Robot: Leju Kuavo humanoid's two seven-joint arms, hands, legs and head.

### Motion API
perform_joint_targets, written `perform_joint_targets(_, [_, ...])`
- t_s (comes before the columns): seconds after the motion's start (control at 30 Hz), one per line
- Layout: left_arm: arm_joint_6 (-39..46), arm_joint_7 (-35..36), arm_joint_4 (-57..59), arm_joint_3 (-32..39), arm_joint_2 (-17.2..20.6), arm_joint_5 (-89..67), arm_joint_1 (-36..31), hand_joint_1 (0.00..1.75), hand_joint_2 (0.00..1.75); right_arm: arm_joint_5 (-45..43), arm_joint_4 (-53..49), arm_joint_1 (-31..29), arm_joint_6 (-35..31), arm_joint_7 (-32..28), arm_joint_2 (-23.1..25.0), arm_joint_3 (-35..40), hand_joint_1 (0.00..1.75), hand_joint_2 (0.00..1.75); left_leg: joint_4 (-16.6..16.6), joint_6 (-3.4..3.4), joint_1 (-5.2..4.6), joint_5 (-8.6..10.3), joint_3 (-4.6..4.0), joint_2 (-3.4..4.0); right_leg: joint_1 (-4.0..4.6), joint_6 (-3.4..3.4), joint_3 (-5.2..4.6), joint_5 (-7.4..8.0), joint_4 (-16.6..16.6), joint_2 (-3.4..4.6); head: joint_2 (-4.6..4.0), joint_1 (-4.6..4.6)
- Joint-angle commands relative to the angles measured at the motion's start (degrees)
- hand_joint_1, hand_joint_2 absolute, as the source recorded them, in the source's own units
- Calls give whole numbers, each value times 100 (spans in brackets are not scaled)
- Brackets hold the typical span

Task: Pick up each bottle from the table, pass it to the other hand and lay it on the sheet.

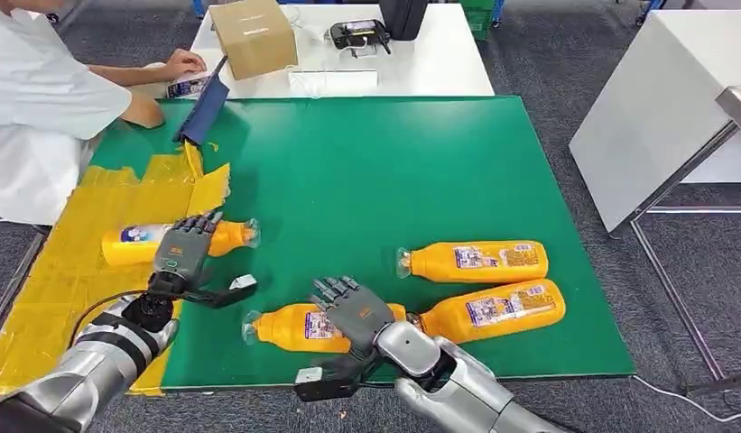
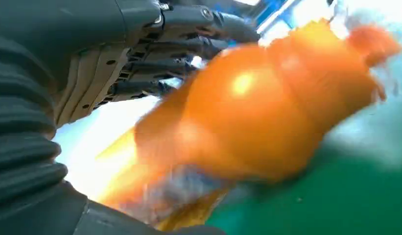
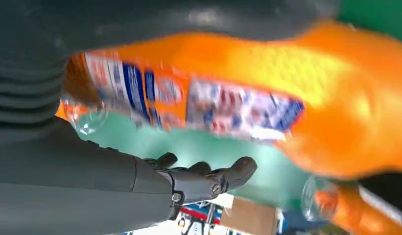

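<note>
Your left hand (image 1: 184, 248) is laying an orange bottle (image 1: 136, 244) on the yellow sheet (image 1: 69, 271), fingers draped over it; your right hand (image 1: 353, 311) is closing on the next bottle (image 1: 294, 327).

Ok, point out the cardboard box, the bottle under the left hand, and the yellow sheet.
cardboard box (image 1: 254, 36): head view, top face.
bottle under the left hand (image 1: 132, 244): head view, labelled base end.
yellow sheet (image 1: 69, 289): head view, bare middle.

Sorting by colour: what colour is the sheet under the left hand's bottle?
Yellow sheet, clearest in the head view.
</note>
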Motion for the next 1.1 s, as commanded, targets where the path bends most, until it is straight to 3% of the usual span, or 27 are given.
perform_joint_targets(0.03, [-79, -70, 629, 305, -307, 4, -152, 0, 175, 12, 789, -386, 42, 29, -11, 426, 0, 0, -2, -5, 4, -4, 17, -5, 1, -6, 16, -3, -3, 17, 0, 2])
perform_joint_targets(0.1, [-68, -69, 603, 407, -326, -62, -128, 0, 175, 59, 817, -389, 83, 96, -6, 424, 0, 0, 0, -7, 8, -9, 26, -4, 3, -9, 26, -7, -3, 26, 0, 2])
perform_joint_targets(0.23, [22, -789, 397, 1384, -555, 652, 32, 0, 175, 191, 1120, -408, 187, 206, 51, 395, 0, 0, -4, -4, 6, -4, 26, -5, 2, -5, 26, -4, -7, 18, 0, 2])
perform_joint_targets(0.37, [91, -2384, -482, 2802, -836, 2513, 408, 0, 175, 275, 1128, -288, 95, 254, -81, 246, 0, 0, -5, -5, 8, -8, 36, -13, 3, -6, 41, -9, -11, 18, 0, 2])
perform_joint_targets(0.53, [-814, -3654, -3832, 3767, -964, 5058, 1889, 0, 175, 13, 365, 185, -2, 105, -518, -204, 0, 0, -6, -2, 5, -6, 30, -22, -1, -3, 35, -10, -14, 5, 0, 2])
perform_joint_targets(0.63, [-1382, -4049, -5652, 3825, -1125, 6087, 2649, 0, 175, 246, 802, 245, -53, 485, -363, -446, 0, 0, 5, -4, 8, -20, 35, -8, 0, -6, 39, -16, -10, 24, 0, 4])
perform_joint_targets(0.67, [-1488, -4124, -6064, 3763, -1165, 6290, 2797, 0, 175, 187, 998, 232, -98, 426, -268, -542, 31, 175, 2, -1, 2, -14, 24, -2, -5, -4, 24, -9, -12, 20, 0, 2])
perform_joint_targets(0.7, [-1506, -4139, -6353, 3688, -1201, 6351, 2896, 0, 175, 216, 1143, 193, -149, 427, -200, -581, 134, 175, 6, -3, 5, -25, 37, -6, -4, -6, 40, -19, -11, 26, 0, 4])
perform_joint_targets(0.73, [-1597, -4259, -6747, 3519, -1204, 6545, 3028, 0, 175, 192, 1366, 164, -235, 410, -73, -712, 175, 175, 3, -2, 4, -17, 27, 1, -4, -5, 25, -10, -13, 25, 0, -2])
perform_joint_targets(0.9, [-1321, -4498, -7667, 3106, -1187, 6459, 3476, 0, 175, -87, 993, 346, -663, 247, 51, -1209, 175, 175, 8, -1, 9, -25, 32, -3, 0, -9, 31, -17, -11, 32, 0, 2])
perform_joint_targets(1.1, [-1022, -4642, -8009, 2803, -1121, 6467, 3889, 0, 175, -593, -759, 1220, -1736, -161, 174, -2320, 175, 175, 3, -1, 5, -25, 41, -7, -5, -10, 36, -20, -10, 26, 0, 0])
